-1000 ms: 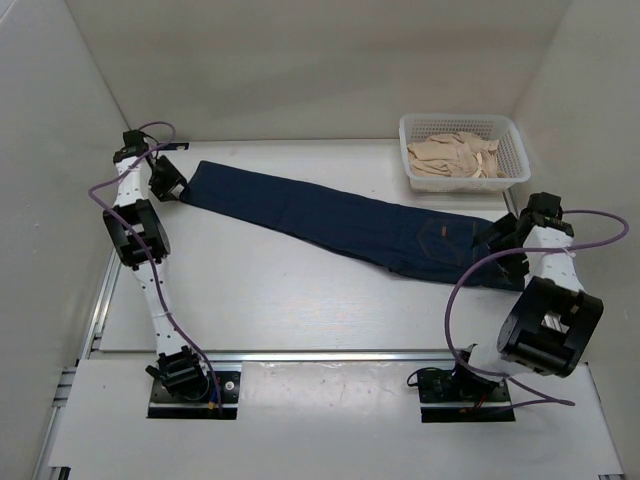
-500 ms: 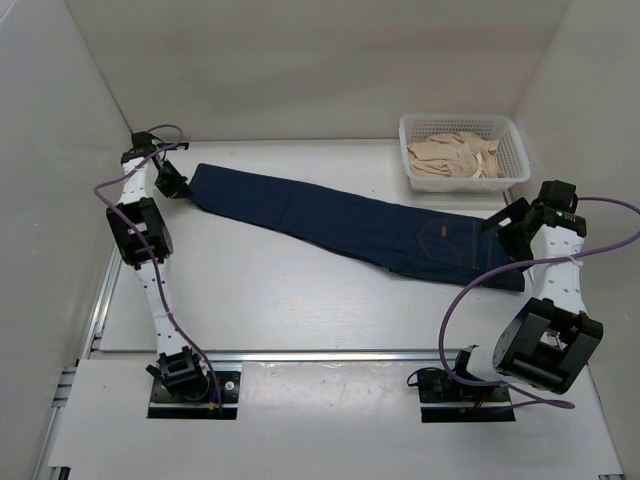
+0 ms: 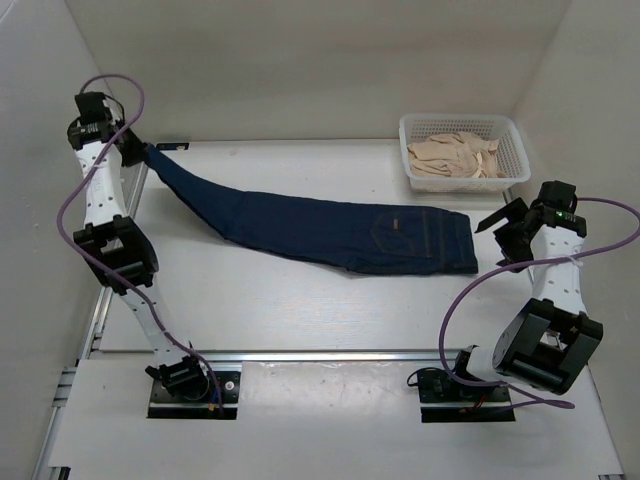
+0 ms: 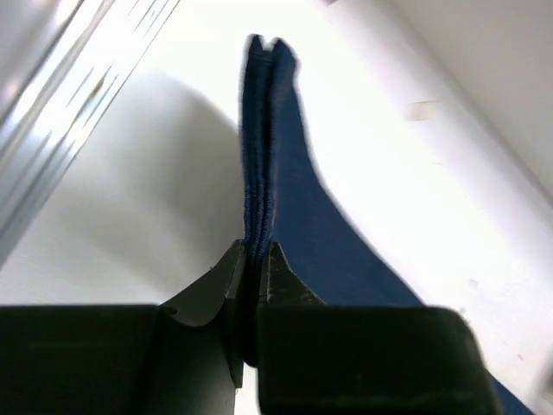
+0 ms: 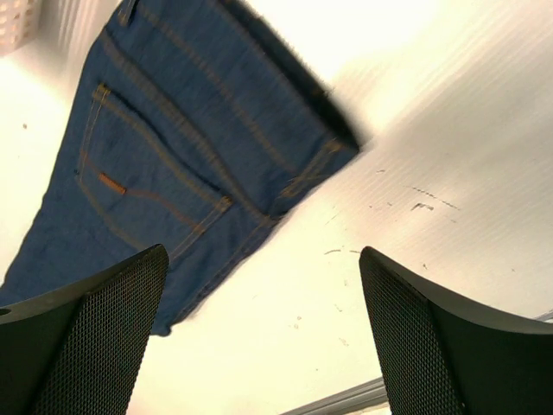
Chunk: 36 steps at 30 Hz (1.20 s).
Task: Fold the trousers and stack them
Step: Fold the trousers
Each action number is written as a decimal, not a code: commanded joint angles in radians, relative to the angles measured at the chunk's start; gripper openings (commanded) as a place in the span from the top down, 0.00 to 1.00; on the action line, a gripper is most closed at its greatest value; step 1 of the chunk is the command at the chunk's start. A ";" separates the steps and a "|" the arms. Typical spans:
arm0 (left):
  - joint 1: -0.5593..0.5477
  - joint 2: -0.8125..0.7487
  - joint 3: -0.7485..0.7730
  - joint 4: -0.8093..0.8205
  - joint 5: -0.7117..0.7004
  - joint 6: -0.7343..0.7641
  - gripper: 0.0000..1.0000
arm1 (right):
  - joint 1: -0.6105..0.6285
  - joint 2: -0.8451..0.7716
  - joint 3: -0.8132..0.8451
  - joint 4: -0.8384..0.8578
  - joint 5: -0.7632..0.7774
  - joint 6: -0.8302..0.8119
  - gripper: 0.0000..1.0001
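Note:
The trousers [image 3: 330,228] are dark navy jeans folded lengthwise, lying across the table from far left to right, with the waistband and tan-stitched pocket at the right end [image 5: 186,147]. My left gripper [image 3: 135,150] is raised at the far left and shut on the leg hems [image 4: 259,173], which hang up off the table. My right gripper [image 3: 505,232] is open and empty, just right of the waistband and apart from it; in the right wrist view its gap [image 5: 263,333] is over bare table.
A white mesh basket [image 3: 420,175] holding beige cloth [image 3: 455,155] stands at the back right. White walls close the table on three sides. A metal rail [image 3: 330,355] runs along the near edge.
My left gripper has lifted the leg hems up and to the left, dragging the trousers leftward. My right gripper has stayed open and risen a little.

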<state>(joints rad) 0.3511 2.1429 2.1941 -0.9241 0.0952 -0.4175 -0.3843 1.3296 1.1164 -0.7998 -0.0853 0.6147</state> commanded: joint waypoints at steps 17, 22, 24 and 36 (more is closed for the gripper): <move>-0.619 -0.437 -0.382 0.107 -0.070 -0.047 0.90 | 0.007 -0.168 -0.032 -0.027 -0.162 -0.072 0.07; -0.724 -0.413 -0.370 0.126 -0.100 -0.092 0.90 | 0.027 -0.188 -0.041 -0.027 -0.162 -0.072 0.07; -0.754 -0.390 -0.341 0.126 -0.100 -0.113 0.90 | 0.027 -0.197 -0.052 -0.027 -0.162 -0.072 0.07; -0.865 -0.291 -0.286 0.126 -0.164 -0.184 0.90 | 0.027 -0.207 -0.053 -0.027 -0.171 -0.072 0.07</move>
<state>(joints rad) -0.5091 1.8549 1.8820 -0.8120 -0.0200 -0.5694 -0.3595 1.1427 1.0546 -0.8219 -0.2333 0.5636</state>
